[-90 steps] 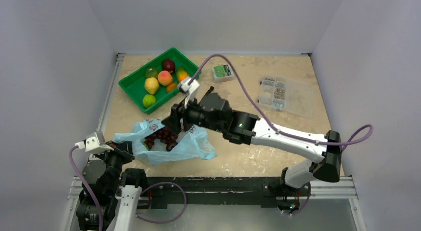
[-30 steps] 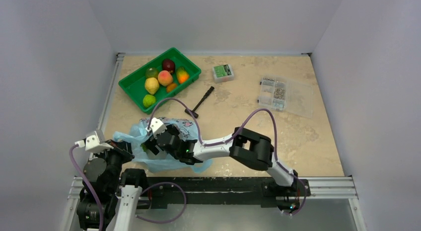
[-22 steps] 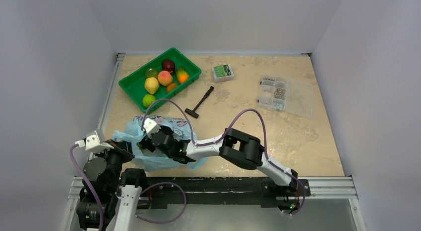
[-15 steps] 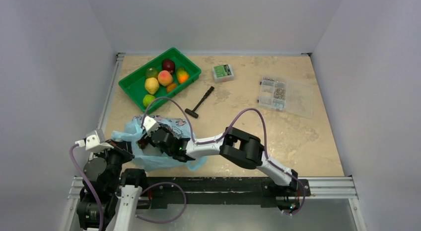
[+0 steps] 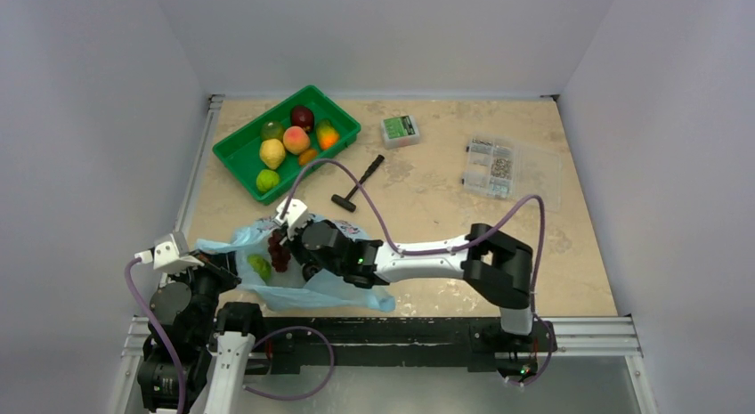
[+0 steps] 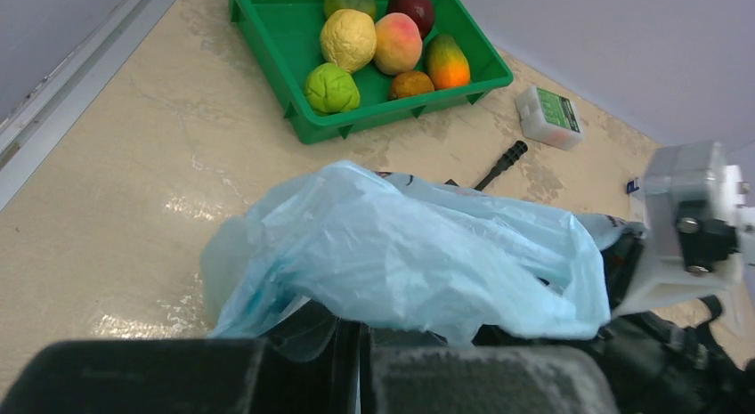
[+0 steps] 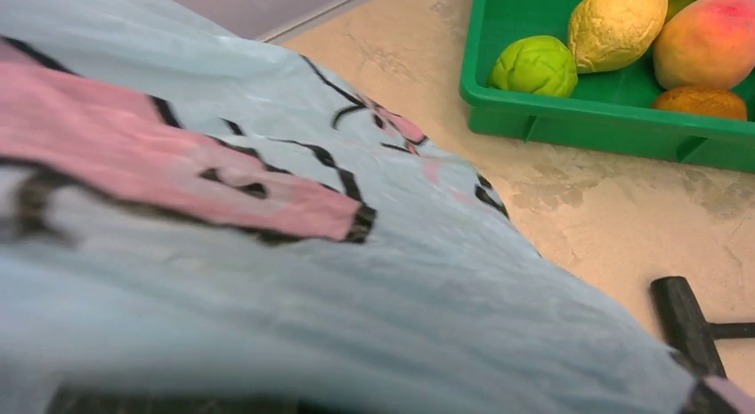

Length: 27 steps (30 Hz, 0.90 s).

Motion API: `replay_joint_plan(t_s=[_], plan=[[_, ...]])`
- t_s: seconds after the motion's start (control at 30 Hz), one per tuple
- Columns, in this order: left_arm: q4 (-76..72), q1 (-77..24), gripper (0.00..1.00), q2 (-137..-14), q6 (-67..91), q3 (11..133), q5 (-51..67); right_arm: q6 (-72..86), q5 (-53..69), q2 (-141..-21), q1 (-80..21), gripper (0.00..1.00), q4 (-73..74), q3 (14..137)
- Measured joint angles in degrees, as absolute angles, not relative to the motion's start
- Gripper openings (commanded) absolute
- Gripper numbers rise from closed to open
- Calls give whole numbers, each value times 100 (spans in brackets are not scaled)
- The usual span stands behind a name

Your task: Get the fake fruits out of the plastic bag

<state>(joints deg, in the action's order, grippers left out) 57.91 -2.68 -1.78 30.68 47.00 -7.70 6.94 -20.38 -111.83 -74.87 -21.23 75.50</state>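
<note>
The light-blue plastic bag (image 5: 307,292) lies at the table's (image 5: 427,178) near left. The left gripper (image 6: 361,356) pinches its edge, jaws pressed together. The right gripper (image 5: 287,251) reaches into the bag's mouth, jaws closed on the dark grape bunch (image 5: 280,254). A green fruit (image 5: 259,267) lies just beside it inside the bag.

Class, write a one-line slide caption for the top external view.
Right gripper grips the grape bunch over the plastic bag held by the left gripper.

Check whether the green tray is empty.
No, the tray holds several fruits, among them a yellow one and a peach-coloured one.
</note>
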Motion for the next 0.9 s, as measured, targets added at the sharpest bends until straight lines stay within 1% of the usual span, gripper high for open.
replay_joint_plan(t_s=[0.13,0.3,0.5,0.67,0.77,0.9], plan=[[5793,-268,0,-178,3065,4700,-770,941,-1649,-10558,-7487,0,-2134,7024],[5791,-268,0,-176,3068,4700,-770,1170,-1057,-10287,-7487,0,-2132,6595],[5791,-268,0,-176,3065,4700,-764,1304,-589,-10575,-7489,0,-2027,6628],[5640,-268,0,-259,3271,4766,-478,1258,-530,-11124,-7494,0,-1632,7227],[5413,-268,0,-735,3444,5068,-176,1194,-445,-11201,-7494,0,-1459,7338],[5107,-268,0,-1306,3492,5245,-86,1151,-176,-11124,-7498,0,-1374,7308]])
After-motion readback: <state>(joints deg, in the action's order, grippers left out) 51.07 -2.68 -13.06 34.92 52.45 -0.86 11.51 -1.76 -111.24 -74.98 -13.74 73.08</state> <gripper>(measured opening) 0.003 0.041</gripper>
